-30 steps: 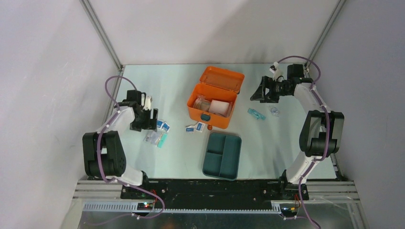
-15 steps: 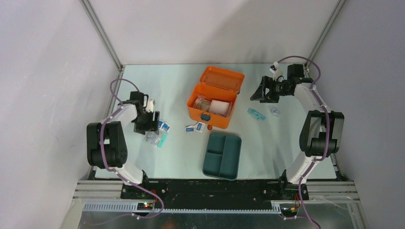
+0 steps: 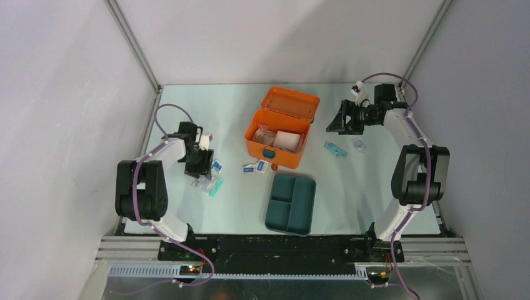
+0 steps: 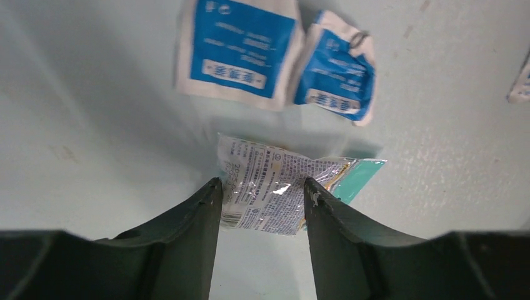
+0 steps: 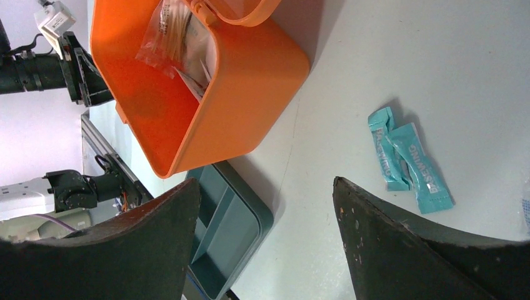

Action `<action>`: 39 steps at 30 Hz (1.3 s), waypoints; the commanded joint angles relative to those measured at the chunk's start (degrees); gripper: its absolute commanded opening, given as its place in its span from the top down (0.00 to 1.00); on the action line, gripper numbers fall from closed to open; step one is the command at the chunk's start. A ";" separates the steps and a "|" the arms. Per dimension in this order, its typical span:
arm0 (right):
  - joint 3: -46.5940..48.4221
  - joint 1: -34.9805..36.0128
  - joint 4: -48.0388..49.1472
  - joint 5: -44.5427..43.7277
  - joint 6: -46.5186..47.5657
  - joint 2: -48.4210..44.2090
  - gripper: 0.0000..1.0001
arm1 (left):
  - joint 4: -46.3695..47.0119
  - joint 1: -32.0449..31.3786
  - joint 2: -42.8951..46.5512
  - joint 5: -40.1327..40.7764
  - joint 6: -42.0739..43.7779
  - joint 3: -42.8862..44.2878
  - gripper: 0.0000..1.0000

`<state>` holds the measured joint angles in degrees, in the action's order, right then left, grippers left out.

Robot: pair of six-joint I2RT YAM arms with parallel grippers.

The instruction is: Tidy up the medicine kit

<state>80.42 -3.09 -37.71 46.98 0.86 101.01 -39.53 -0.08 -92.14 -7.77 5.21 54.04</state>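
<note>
Taking the medicine kit (image 3: 279, 136) as landmark, it sits open toward the far middle of the worktop (image 3: 350, 187), lid tipped back, with a white roll and clear bags inside. Well to its left, the left tool (image 4: 262, 203) is down at the worktop with its fingers (image 4: 200, 212) straddling a clear printed packet (image 4: 272, 184); the jaws look narrowed to about the packet's width, touching or nearly touching its edges, but I cannot tell whether a grip is made. Two blue-and-white sachets (image 4: 240, 47) lie just past that packet, and a teal strip (image 4: 359, 178) peeks from under its side. Judging from this, the risk is that the thin, slippery packet buckles or slides out as the jaws squeeze, or that the teal strip is dragged up with it, because both lie flat and overlapping. Near the kit's front lie more small sachets (image 3: 256, 167), and the dark teal tray (image 3: 291, 204) sits just in front of the kit. To the kit's right, the right tool (image 5: 265, 206) hovers with jaws wide and nothing between them, the kit's orange wall near in its view and a pair of teal sachets (image 5: 406, 159) lying on the worktop beside it, well clear of the fingers.
</note>
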 commanded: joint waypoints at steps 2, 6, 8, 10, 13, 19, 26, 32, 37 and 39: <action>1.11 0.63 1.03 -0.04 0.17 -2.20 0.19 | 0.41 -4.04 3.41 -0.94 2.37 -1.41 0.49; 1.69 0.63 0.59 -0.29 0.36 -2.13 0.19 | 0.32 -7.50 4.52 -1.60 3.56 -1.75 0.50; 1.81 0.70 0.54 -0.31 0.32 -1.98 0.19 | 0.35 -9.34 4.80 -2.86 3.98 -1.88 0.50; 1.95 0.78 0.54 -0.41 0.24 -1.74 0.19 | 0.40 -10.65 4.78 -5.22 4.12 -1.85 0.50; 2.24 0.93 0.33 -0.54 0.33 -1.32 0.19 | 0.39 -12.52 4.73 -7.71 3.82 -1.74 0.49; 2.37 0.92 -0.07 -1.20 0.66 -1.02 0.19 | -0.13 -13.21 5.87 -10.22 3.73 -1.41 0.45; 1.32 -1.01 0.29 -16.79 -0.54 -0.49 0.20 | -2.29 -13.07 10.22 -6.06 5.47 1.26 0.29; -0.22 1.07 0.74 -34.01 7.84 1.21 0.24 | -2.48 -13.04 14.40 -9.27 4.31 0.69 0.26; -1.63 1.84 3.79 -38.50 9.66 2.14 0.25 | -2.41 -13.03 15.95 -8.78 5.17 -0.14 0.26; -1.51 1.51 4.51 -34.40 8.86 2.25 0.25 | -2.36 -12.90 15.69 -8.60 5.52 0.96 0.25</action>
<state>79.09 -1.56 -36.60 13.50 8.10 102.37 -41.71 -13.06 -78.06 -15.73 9.15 53.36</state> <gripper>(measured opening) 0.751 0.744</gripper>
